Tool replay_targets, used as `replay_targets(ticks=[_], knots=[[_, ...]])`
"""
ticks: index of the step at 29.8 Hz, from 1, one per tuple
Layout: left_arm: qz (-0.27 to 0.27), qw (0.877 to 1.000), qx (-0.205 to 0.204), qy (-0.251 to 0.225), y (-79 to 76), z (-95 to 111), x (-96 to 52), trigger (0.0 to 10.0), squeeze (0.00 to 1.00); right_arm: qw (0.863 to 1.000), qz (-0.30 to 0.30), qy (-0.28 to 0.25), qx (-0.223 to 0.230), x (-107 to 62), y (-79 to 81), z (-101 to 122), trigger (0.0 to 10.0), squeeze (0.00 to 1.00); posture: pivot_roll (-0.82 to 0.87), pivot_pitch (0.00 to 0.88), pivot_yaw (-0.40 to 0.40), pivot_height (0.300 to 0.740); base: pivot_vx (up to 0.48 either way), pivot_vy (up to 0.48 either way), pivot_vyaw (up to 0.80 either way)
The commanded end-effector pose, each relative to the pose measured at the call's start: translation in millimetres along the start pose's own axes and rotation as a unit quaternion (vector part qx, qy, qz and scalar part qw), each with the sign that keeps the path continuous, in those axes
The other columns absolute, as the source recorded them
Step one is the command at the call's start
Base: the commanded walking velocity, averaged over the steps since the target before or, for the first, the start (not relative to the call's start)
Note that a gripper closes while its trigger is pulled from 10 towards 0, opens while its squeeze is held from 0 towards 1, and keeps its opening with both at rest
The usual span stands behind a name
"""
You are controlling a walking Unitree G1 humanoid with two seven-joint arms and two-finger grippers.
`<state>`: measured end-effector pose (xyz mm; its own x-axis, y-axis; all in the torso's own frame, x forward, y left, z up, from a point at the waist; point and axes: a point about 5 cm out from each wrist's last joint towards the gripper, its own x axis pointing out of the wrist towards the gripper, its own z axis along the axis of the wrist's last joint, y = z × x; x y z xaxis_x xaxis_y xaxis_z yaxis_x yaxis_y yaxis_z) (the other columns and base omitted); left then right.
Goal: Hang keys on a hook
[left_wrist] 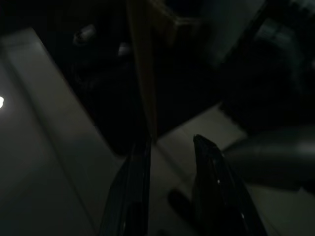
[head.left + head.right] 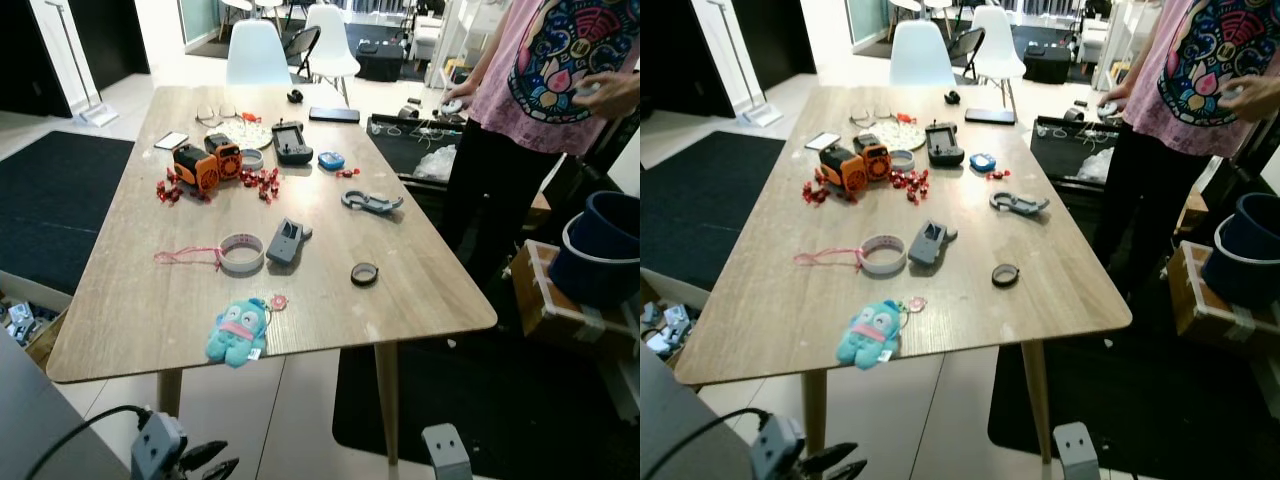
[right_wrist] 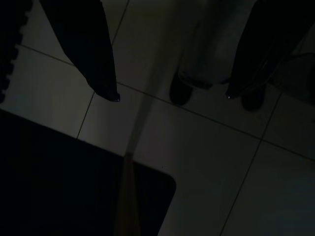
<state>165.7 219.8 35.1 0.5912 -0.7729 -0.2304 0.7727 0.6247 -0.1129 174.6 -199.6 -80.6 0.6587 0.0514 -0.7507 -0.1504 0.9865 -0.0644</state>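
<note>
Left wrist view: the left gripper (image 1: 170, 147) hangs low beside a wooden table leg (image 1: 142, 73), its two black fingers (image 1: 209, 172) slightly apart with nothing between them; in the left eye view it sits below the table's near edge. Right wrist view: the right gripper (image 3: 172, 96) points down at the tiled floor (image 3: 197, 162), fingers spread wide and empty.

On the wooden table (image 2: 130, 300), near its front edge, lies a teal plush charm (image 2: 238, 332) with a small pink tag, probably the keyring, though no keys can be made out. Further in lie a roll of tape (image 2: 241, 253) with a pink cord, a grey tool (image 2: 286, 241), a small black ring (image 2: 364, 273), a grey carabiner-like clip (image 2: 371, 202) and an orange toy robot (image 2: 207, 163). A person (image 2: 540, 90) in a pink patterned shirt stands at the table's right side.

Task status: not begun. Left arm moving, right arm idle, nothing grasped, and no hook identifiable; reaching, grasping, carrying and hanging all remain.
</note>
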Motion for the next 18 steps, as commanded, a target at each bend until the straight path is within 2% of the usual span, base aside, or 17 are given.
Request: replay_targets(ticks=[1,3,4,7,10,11,14,15,17,18], knots=[[-0.014,1.000,0.002,-0.020,3.0,17,-2.7,10.0,0.00,1.000,-0.001,0.002,0.000,-0.9,-2.4,-1,10.0,0.00,0.07,0.049,-0.041,0.740,0.000,0.000,0.00],[-0.028,0.999,0.007,-0.032,6.6,36,-8.1,10.0,0.00,1.000,0.000,0.002,-0.002,-0.8,-2.8,-1,10.0,0.00,0.08,0.051,-0.043,0.740,0.000,0.000,0.00],[-0.028,0.999,0.007,-0.032,6.6,36,-8.1,10.0,0.00,1.000,0.000,0.002,-0.002,-0.8,-2.8,-1,10.0,0.00,0.08,0.051,-0.043,0.740,0.000,0.000,0.00],[-0.035,0.998,0.005,-0.042,14.7,72,-18.5,10.0,0.00,1.000,0.002,0.003,-0.004,-0.7,-2.7,-1,10.0,0.00,0.07,0.052,-0.043,0.740,0.000,0.000,0.00],[-0.030,0.997,0.000,-0.072,19.3,97,-17.9,10.0,0.00,1.000,0.002,0.003,-0.005,-0.8,-2.8,-1,10.0,0.00,0.07,0.052,-0.043,0.740,0.000,0.000,0.00],[-0.030,0.997,0.000,-0.072,19.3,97,-17.9,10.0,0.00,1.000,0.002,0.003,-0.005,-0.8,-2.8,-1,10.0,0.00,0.07,0.052,-0.043,0.740,0.000,0.000,0.00],[-0.029,0.993,0.021,-0.111,20.1,126,-12.2,10.0,0.00,1.000,0.002,0.003,-0.006,-0.7,-3.1,-1,10.0,0.00,0.08,0.053,-0.045,0.740,0.000,0.000,0.00],[-0.031,0.992,0.034,-0.120,18.5,136,-6.1,10.0,0.11,1.000,0.003,0.003,-0.007,-0.8,-3.1,-1,10.0,0.00,0.08,0.053,-0.045,0.740,0.000,0.000,0.00],[-0.032,0.991,0.041,-0.124,16.8,143,-2.3,10.0,0.11,1.000,0.003,0.003,-0.007,-0.8,-3.2,-1,10.0,0.00,0.08,0.053,-0.045,0.740,0.000,0.000,0.00],[-0.043,0.991,0.047,-0.117,11.8,147,3.5,10.0,0.40,1.000,0.003,0.003,-0.007,-0.8,-3.2,-1,10.0,0.00,0.08,0.053,-0.045,0.740,0.000,0.000,0.00]])
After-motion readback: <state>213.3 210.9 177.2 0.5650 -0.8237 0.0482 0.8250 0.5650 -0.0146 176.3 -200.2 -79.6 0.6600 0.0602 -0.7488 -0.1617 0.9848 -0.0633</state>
